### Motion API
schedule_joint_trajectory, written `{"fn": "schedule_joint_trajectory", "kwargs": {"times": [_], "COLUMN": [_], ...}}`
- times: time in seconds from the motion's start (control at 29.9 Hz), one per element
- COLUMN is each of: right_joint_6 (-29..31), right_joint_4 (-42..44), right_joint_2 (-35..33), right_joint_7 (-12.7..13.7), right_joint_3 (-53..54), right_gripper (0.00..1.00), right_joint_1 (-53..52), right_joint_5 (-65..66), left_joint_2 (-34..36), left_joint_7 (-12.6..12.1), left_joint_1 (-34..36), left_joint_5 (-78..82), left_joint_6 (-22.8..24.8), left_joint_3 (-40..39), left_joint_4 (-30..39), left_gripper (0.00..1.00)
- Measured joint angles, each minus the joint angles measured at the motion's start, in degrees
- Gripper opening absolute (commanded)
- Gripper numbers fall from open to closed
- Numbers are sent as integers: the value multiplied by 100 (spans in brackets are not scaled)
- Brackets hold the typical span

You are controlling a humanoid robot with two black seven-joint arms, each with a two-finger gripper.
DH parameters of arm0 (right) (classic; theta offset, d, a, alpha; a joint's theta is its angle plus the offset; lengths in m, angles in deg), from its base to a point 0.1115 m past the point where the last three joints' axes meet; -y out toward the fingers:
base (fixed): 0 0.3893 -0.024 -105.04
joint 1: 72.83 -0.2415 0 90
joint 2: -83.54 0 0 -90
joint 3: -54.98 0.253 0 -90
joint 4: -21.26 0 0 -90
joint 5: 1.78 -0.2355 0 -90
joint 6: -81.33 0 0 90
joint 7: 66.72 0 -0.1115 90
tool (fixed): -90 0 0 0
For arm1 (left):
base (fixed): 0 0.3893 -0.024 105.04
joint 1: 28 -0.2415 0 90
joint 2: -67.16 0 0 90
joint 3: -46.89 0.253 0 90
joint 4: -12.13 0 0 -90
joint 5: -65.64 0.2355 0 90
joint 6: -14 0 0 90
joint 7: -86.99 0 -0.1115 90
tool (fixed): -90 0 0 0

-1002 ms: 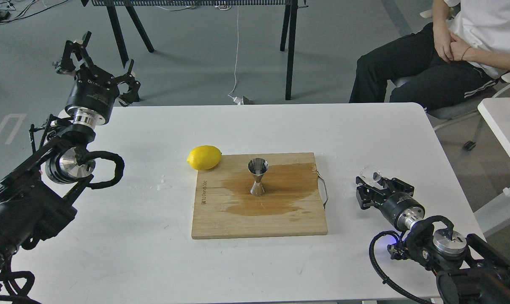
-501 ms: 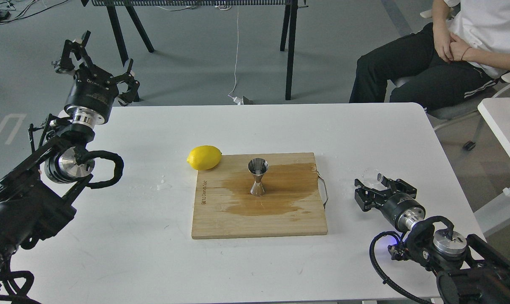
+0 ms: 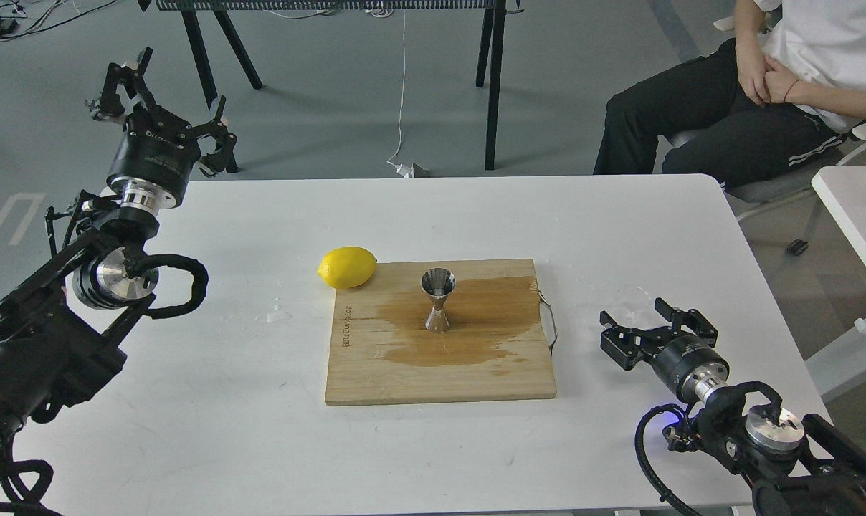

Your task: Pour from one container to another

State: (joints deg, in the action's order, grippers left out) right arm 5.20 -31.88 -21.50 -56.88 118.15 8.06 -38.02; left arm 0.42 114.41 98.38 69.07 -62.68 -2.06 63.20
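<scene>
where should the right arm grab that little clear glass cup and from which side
Grip the glass cup across its round side wall, coming in low from the near right, where the right gripper already sits with its jaws open just short of it. The cup is low and stands on the white table, so a level pinch across the wall probably suits it better than a grasp from above. Being transparent, its edges are hard to make out.

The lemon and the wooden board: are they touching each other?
Cannot tell. In the head view the lemon overlaps the far left corner of the cutting board with no gap showing, but that angle cannot confirm actual contact.
</scene>
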Motion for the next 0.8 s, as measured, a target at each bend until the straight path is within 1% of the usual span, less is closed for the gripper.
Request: {"fn": "schedule_joint_trajectory", "kwargs": {"times": [0.23, 0.37, 0.57, 0.67, 0.8], "right_joint_6": [170, 585, 1309, 1397, 1412], "right_joint_4": [-836, -1009, -1083, -1008, -644], "right_joint_2": [-349, -516, -720, -735, -761], "right_joint_7": [-9, -69, -79, -79, -79], "right_joint_3": [327, 474, 618, 645, 652], "right_gripper": [100, 100, 100, 100, 100], "right_joint_1": [220, 169, -219, -538, -1207], "right_joint_5": [8, 253, 767, 824, 1049], "left_joint_2": [-9, -9, -8, -12, -43], "left_joint_7": [0, -1, -38, -61, -78], "left_joint_1": [0, 2, 25, 25, 15], "left_joint_5": [0, 0, 0, 0, -11], "left_joint_6": [-49, -73, -79, -78, -73], "left_joint_3": [0, 0, -5, -9, -10], "left_joint_4": [49, 75, 54, 41, 35], "left_gripper": [100, 100, 100, 100, 100]}}
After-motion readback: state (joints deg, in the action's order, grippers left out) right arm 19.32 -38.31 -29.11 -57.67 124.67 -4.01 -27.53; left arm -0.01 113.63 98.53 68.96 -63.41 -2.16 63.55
